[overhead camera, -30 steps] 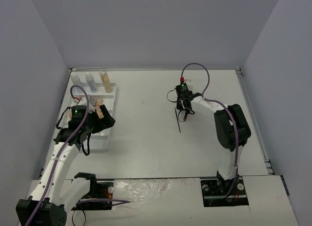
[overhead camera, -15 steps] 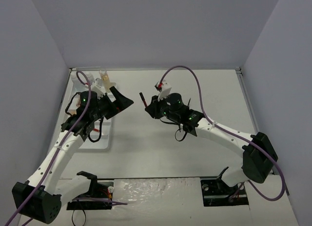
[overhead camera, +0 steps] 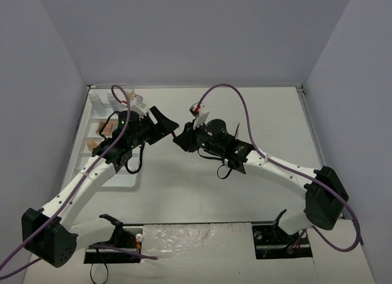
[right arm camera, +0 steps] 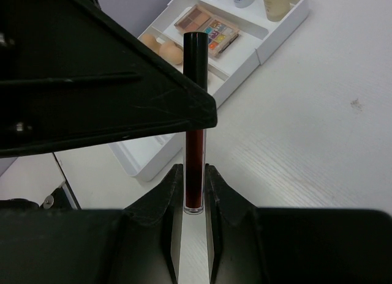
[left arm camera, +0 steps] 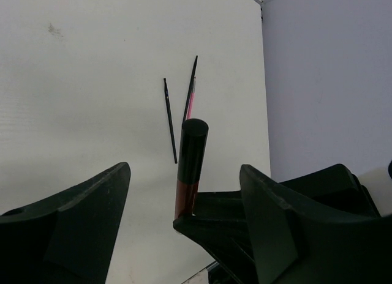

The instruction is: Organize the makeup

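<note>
My right gripper is shut on the lower end of a dark red lip-gloss tube with a black cap, held above the table. My left gripper is open, its fingers either side of the tube without touching it. In the top view the left gripper and the right gripper meet mid-table. Two thin black pencils and a pink one lie on the table beyond.
The white slotted tray stands at the left. It holds eyeshadow palettes, peach sponges and bottles at its far end. The left gripper's finger fills the right wrist view's upper left.
The right arm swung left to mid-table carrying the tube. The left arm moved from over the tray to the right, and its open fingers now flank the tube.
</note>
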